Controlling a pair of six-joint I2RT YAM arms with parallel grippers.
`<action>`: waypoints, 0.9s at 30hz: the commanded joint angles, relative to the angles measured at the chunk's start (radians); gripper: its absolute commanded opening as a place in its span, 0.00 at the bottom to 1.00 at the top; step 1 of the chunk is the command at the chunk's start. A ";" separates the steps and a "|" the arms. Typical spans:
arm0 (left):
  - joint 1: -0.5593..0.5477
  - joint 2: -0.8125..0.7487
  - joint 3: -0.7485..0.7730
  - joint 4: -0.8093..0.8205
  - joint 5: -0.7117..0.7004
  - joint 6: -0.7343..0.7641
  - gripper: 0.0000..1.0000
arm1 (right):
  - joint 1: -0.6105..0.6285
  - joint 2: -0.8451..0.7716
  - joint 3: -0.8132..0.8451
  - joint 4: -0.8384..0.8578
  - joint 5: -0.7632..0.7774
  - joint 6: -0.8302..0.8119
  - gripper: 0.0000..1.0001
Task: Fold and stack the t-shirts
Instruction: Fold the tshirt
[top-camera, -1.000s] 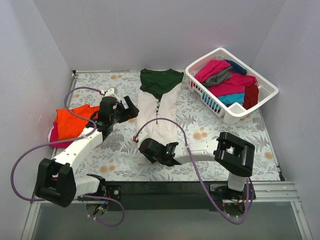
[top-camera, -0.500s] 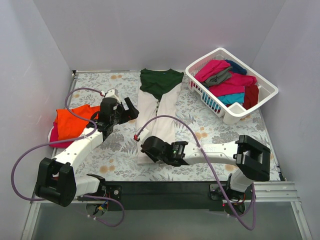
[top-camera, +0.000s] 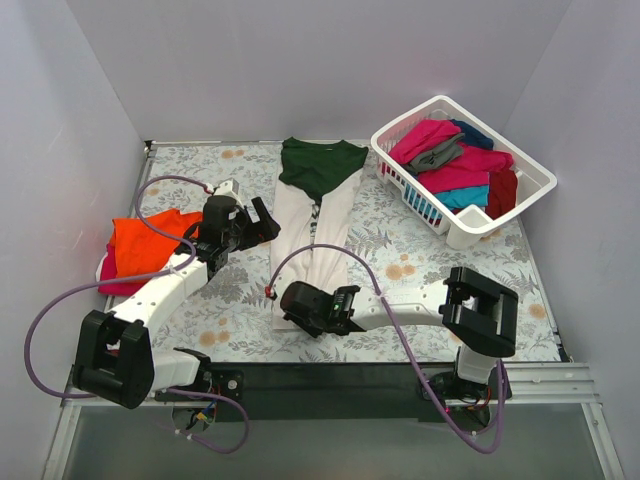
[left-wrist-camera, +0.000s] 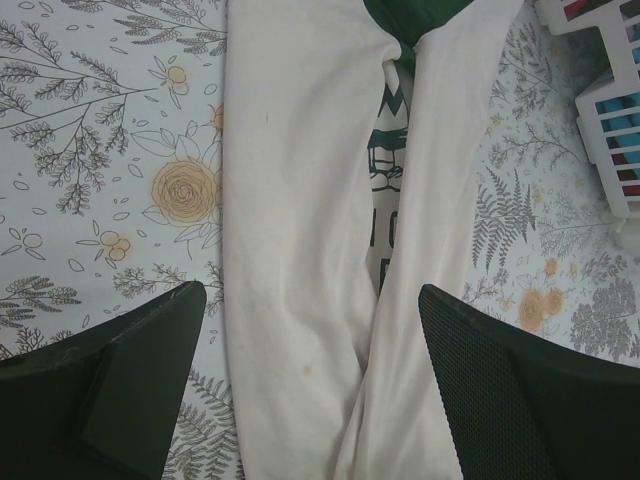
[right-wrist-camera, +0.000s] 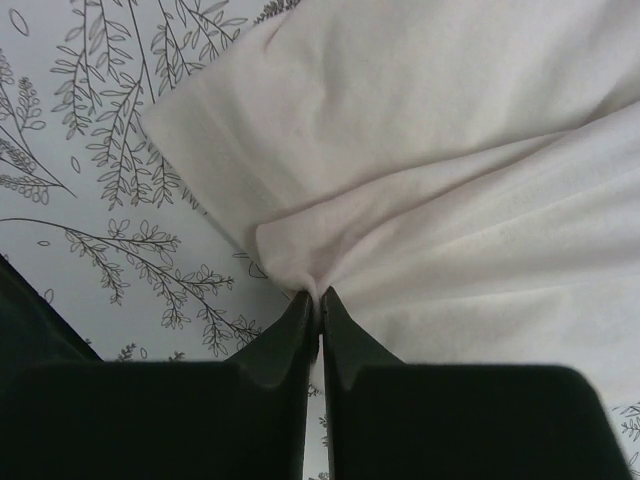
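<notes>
Pinching cream t-shirt (right-wrist-camera: 450, 150) hem, right claw (right-wrist-camera: 318, 297)

Ahead of the right gripper (right-wrist-camera: 318, 300), the cream-white shirt (right-wrist-camera: 450, 150) runs off the wrist picture's top and right edges, and how much cloth sits between the pressed-together fingertips is hidden. Ahead of the left gripper (left-wrist-camera: 312, 295), the shirt's print (left-wrist-camera: 388, 165) is mostly lost inside the fold, and the basket (left-wrist-camera: 600, 90) ahead to its right is cropped by the edge. From above, the right gripper's body covers the shirt's near hem.

One basket (top-camera: 470, 232), about nine t-shirts (top-camera: 300, 215)
</notes>
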 joint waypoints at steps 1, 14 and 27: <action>0.000 -0.015 -0.006 -0.003 0.003 0.010 0.81 | 0.015 0.016 0.065 -0.016 -0.017 -0.007 0.01; -0.002 -0.021 -0.020 -0.002 0.006 0.005 0.81 | 0.017 0.092 0.171 -0.003 0.011 -0.011 0.06; -0.003 -0.166 -0.180 0.038 -0.052 -0.058 0.81 | 0.017 -0.180 0.021 0.080 0.078 0.056 0.81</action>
